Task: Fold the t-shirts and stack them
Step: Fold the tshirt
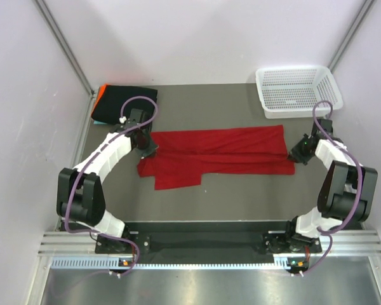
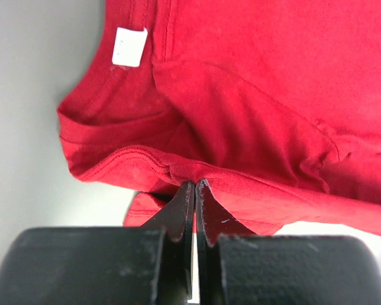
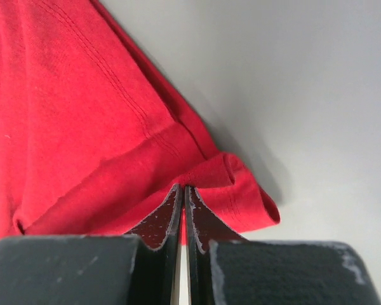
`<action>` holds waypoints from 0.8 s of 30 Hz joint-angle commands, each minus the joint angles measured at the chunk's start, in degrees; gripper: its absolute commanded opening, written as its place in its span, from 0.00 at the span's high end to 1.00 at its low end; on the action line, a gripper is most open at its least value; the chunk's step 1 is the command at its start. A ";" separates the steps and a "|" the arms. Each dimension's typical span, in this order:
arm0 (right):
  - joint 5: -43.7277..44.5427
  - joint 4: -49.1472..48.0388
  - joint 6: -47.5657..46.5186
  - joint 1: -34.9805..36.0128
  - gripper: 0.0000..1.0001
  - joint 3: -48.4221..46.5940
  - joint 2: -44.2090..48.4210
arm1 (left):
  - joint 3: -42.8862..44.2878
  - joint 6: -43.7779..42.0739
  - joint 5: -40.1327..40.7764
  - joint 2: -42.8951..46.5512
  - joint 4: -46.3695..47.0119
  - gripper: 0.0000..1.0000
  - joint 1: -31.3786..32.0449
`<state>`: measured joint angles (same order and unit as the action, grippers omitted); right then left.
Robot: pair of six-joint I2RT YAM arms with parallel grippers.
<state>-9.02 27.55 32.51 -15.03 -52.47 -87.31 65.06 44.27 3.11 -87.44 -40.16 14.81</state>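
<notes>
A bright red t-shirt (image 1: pixel 216 152) lies stretched sideways across the middle of the table, partly folded lengthwise. My left gripper (image 1: pixel 147 147) is shut on its left end, near the collar with a white label (image 2: pixel 128 46); the fingertips (image 2: pixel 195 185) pinch a red fold (image 2: pixel 241 114). My right gripper (image 1: pixel 296 154) is shut on the shirt's right end, pinching the hem (image 3: pixel 235 184) at its corner. A folded black t-shirt (image 1: pixel 124 103) lies at the back left, with an orange edge (image 1: pixel 98 96) under it. A light-blue edge shows under the black t-shirt.
A white mesh basket (image 1: pixel 298 91) stands at the back right, near the right arm. White walls with metal corner posts close in the table on three sides. The arms' bases sit on a rail at the near edge.
</notes>
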 commanded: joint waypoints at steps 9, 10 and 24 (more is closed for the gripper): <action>1.19 -0.48 0.18 3.86 1.00 -7.47 -6.11 | 3.50 -4.45 2.33 -1.33 -1.94 1.00 -1.80; 1.54 -0.13 0.18 3.86 1.00 -7.82 -6.64 | 3.67 -4.63 2.16 -1.68 -2.37 1.00 -1.97; 2.51 0.57 0.80 4.57 0.85 -11.34 -10.52 | 6.57 -6.74 2.69 -9.15 -3.51 1.00 -2.50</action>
<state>-7.79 28.34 33.08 -11.31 -60.27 -98.15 68.64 39.00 4.12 -95.33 -42.09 12.95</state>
